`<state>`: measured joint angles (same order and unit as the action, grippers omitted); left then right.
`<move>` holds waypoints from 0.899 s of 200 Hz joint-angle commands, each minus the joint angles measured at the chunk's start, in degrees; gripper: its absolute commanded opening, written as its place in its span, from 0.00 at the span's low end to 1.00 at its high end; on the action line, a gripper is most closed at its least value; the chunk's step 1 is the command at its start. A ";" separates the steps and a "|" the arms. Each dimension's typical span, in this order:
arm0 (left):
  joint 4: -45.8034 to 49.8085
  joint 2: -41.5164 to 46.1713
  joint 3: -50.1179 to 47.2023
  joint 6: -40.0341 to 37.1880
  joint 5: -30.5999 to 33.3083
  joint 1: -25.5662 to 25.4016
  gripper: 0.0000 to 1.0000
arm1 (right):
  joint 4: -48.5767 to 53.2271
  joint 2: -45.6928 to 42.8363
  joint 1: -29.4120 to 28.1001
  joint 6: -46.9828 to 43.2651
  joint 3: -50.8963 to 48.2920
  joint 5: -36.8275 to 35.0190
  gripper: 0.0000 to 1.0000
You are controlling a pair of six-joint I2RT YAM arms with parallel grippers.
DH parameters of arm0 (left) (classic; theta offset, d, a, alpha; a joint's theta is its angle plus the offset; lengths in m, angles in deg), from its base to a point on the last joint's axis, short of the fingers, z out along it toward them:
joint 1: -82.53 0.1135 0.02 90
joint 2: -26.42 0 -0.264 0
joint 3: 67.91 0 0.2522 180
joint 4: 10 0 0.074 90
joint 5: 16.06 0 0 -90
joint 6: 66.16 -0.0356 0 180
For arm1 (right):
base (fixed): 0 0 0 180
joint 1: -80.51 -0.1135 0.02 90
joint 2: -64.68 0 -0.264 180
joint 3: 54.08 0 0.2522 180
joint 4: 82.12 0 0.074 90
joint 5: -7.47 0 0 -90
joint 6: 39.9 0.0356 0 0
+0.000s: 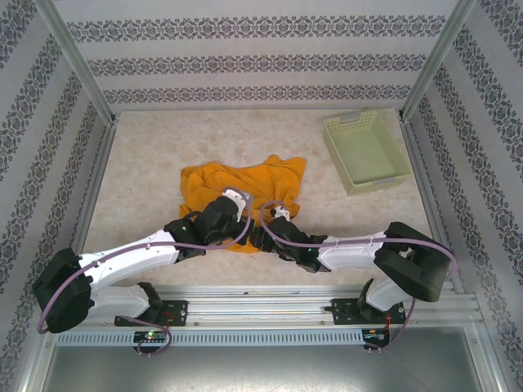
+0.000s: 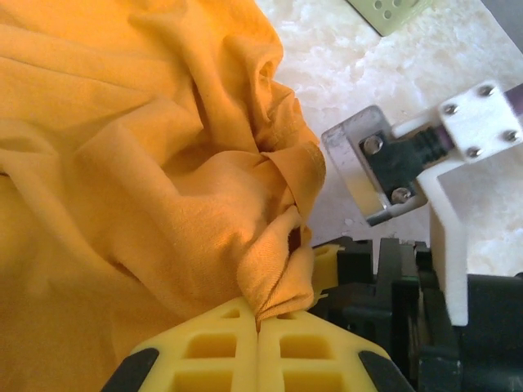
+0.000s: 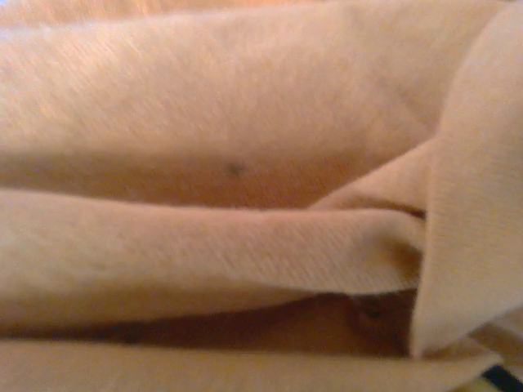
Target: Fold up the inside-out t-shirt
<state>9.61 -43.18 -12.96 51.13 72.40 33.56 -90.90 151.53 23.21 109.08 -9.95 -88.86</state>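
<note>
Inside-out t-shirt: you have it lying in a crumpled orange-yellow heap on the table, about the middle of the surface and just beyond both wrists. No dark print shows on the cloth that faces the cameras.

Shirt's near edge: it reaches under the two wrists, and a small flap of cloth shows between the arms on their near side.

Left gripper: your yellow fingers are pressed together, with a bunched fold of the shirt pinched between their tips. The cloth rises from that pinch in a twisted ridge.

Right gripper: from above it sits at the shirt's near right part, just beside the left one. Its wrist camera is pushed right up against the folds, which are blurred and pale there. You cannot tell from these views whether its jaws are apart or together, nor whether they hold any cloth.

Arms: both reach inward from their bases, so the two wrists meet over the shirt's near edge. In the left wrist view the right arm's black body and white bracket stand close on the right.

Green basket: pale, slotted, at the far right of the table, well apart from the shirt.
</note>
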 commanded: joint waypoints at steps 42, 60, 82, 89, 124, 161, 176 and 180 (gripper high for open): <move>0.33 -0.17 0.51 1.47 0.90 3.74 0.02 | 9.67 -5.75 -2.08 -5.39 2.68 -7.20 0.03; 0.96 -0.88 0.41 3.32 1.07 7.01 0.22 | 16.81 -10.35 -4.26 -7.93 2.53 -12.72 0.00; -0.44 -2.94 -0.18 5.94 -1.05 12.23 0.47 | 23.83 -15.96 -6.83 -8.34 1.07 -17.74 0.00; -1.54 -4.42 -0.40 6.42 -1.87 13.90 0.52 | 25.65 -17.79 -7.74 -8.11 0.10 -19.09 0.00; -2.21 -17.07 3.60 7.07 -3.21 18.42 0.66 | 33.55 -25.65 -11.18 -3.63 -3.84 -23.68 0.00; 3.92 -28.79 10.09 9.05 1.91 20.75 0.68 | 37.07 -29.53 -12.76 0.28 -6.64 -24.20 0.00; 7.09 -30.93 11.08 10.35 5.62 22.27 0.68 | 39.29 -30.60 -12.77 0.90 -6.66 -25.37 0.00; 7.86 -31.21 11.22 10.71 6.57 22.81 0.68 | 39.71 -30.89 -12.73 0.77 -6.77 -25.79 0.00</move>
<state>10.12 -70.90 -3.10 58.74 71.61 52.97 -57.31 122.66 10.97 107.48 -15.94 -110.41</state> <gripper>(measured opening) 0.680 0.043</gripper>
